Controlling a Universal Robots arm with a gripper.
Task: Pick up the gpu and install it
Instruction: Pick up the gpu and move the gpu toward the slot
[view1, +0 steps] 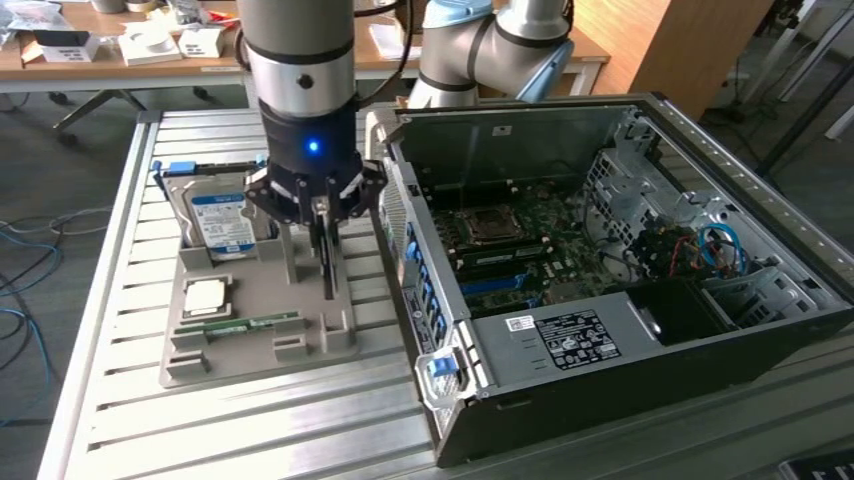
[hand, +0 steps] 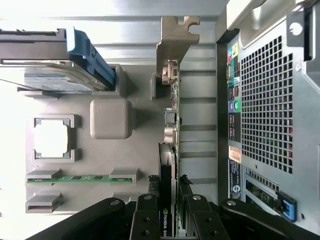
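**A:** Which step is this?

**B:** The pick-up, I judge. On the slatted metal worktop (view1: 120, 400), the open black computer case (view1: 561, 400) sits at three o'clock in the exterior view, with no card in it yet. The grey-and-black arm (view1: 300, 60) hangs straight down over the grey plastic parts tray (view1: 254, 350) at nine o'clock.

**A:** And the card?

**B:** The thin dark grey-black gpu (view1: 327, 265) with the silvery bracket hangs on edge above that tray. The pincer (view1: 324, 228) is clamped on its upper edge. It is already free of the tray, I judge.
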